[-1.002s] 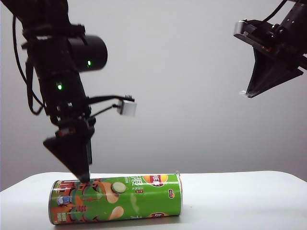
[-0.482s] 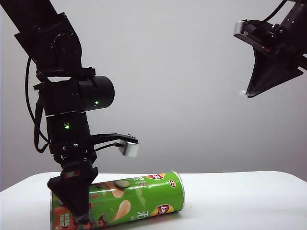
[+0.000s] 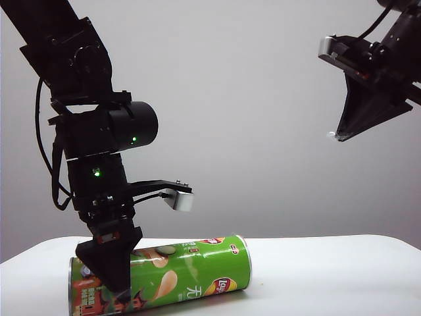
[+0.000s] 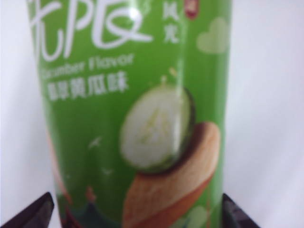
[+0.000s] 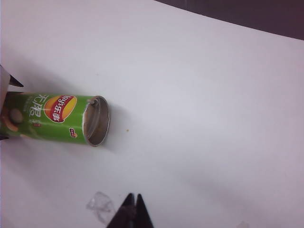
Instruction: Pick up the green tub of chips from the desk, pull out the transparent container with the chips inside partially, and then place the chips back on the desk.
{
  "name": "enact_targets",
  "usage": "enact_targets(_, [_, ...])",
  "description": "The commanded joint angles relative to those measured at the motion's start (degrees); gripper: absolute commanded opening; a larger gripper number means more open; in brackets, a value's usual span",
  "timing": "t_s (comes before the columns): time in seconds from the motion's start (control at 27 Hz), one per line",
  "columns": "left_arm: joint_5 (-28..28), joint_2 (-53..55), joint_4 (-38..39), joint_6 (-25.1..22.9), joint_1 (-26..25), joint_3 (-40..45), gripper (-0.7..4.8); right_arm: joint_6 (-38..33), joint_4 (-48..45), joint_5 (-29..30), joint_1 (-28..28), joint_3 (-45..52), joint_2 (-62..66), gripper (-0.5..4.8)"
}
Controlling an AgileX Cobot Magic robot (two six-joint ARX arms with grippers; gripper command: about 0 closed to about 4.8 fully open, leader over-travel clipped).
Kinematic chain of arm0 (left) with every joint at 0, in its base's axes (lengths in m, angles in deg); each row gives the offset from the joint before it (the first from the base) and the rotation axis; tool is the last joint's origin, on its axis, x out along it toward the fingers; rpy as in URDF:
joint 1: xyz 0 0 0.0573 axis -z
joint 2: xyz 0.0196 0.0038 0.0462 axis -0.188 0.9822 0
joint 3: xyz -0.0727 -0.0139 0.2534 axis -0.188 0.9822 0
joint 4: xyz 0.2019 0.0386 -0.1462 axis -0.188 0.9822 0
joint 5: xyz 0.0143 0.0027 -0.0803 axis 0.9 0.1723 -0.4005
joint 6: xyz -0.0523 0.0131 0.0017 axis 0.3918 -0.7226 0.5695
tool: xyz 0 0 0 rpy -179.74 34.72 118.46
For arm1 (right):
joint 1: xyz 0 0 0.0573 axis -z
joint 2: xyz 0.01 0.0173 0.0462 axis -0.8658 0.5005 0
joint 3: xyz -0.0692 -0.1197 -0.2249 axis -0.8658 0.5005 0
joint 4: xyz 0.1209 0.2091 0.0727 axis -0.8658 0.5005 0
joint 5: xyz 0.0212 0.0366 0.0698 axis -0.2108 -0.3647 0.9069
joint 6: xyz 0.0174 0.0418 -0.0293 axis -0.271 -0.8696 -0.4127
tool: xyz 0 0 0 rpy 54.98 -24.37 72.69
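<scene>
Lowered since before, left gripper [image 3: 112, 280] straddles the tub [image 3: 191, 273] on the table [image 3: 316, 276], fingers spread; clamping comes next. Right gripper [image 3: 339, 135] waits high, fingers clenched.

A plain pale grey wall [image 3: 263, 99] is seen behind the scene in the exterior view, unmarked and evenly lit, slightly darker toward the left edge. The lower part of that view is taken up by a smooth white bench [image 3: 329, 276] with a rounded far edge. Soft shadows are cast on its surface. In the right wrist view, a dark strip [image 5: 256, 14] is seen beyond the bench's edge; what it is cannot be told.
</scene>
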Motion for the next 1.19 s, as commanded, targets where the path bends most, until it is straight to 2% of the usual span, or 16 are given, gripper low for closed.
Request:
enact_targets(0.04, [-2.14, 0.7, 0.09, 1.7, 0.02, -0.22, 4.79, 0.15, -0.83, 0.13, -0.07, -0.24, 0.52, -0.01])
enact_targets(0.19, [-2.38, 2.95, 1.33, 2.64, 0.02, -0.22, 4.79, 0.15, -0.96, 0.15, -0.07, -0.26, 0.94, -0.01])
enact_targets(0.37, [-1.73, 4.83, 0.83, 2.47, 0.02, -0.22, 4.3, 0.15, -1.25, 0.13, -0.07, -0.26, 0.94, -0.01])
enact_targets(0.45, [-1.73, 4.79, 0.74, 2.4, 0.02, -0.26, 3.45, 0.15, -1.6, 0.13, -0.07, -0.26, 0.94, -0.01])
enact_targets(0.52, [-1.75, 4.81, 0.76, 2.29, 0.02, -0.26, 2.25, 0.13, -1.97, 0.13, -0.07, -0.26, 0.94, -0.01])
enact_targets(0.56, [-1.75, 4.81, 0.74, 1.99, 0.04, -0.26, 1.91, 0.13, -1.99, 0.15, -0.07, -0.26, 0.94, -0.01])
enact_targets(0.67, [-1.33, 4.46, 0.76, 1.6, 0.07, -0.44, 1.83, 0.13, -2.08, 0.15, -0.07, -0.26, 0.94, -0.01])
enact_targets(0.82, [-0.7, 2.25, 1.7, -1.66, 0.11, -0.7, 1.98, -0.46, -2.19, 1.01, -0.04, -0.48, 0.94, -0.01])
enact_targets(0.93, [-0.68, -1.33, 1.95, -4.39, 0.11, -0.7, 2.48, -3.39, -1.99, 5.99, 0.85, -1.16, 0.9, -0.01])
enact_targets(1.04, [-0.7, -6.23, 2.29, -7.69, 0.11, -0.7, 2.47, -7.45, -2.16, 16.85, 3.61, -2.25, 0.81, -0.01])
enact_targets(1.15, [-1.33, -11.91, 3.54, -11.76, 0.09, -0.7, 2.47, -11.41, -2.45, 30.58, 7.78, -3.45, 0.74, -0.01])
enact_targets(1.19, [-1.31, -15.76, 3.82, -14.34, 0.09, -0.7, 2.47, -13.16, -2.78, 39.43, 11.02, -4.11, 0.72, 0.0])
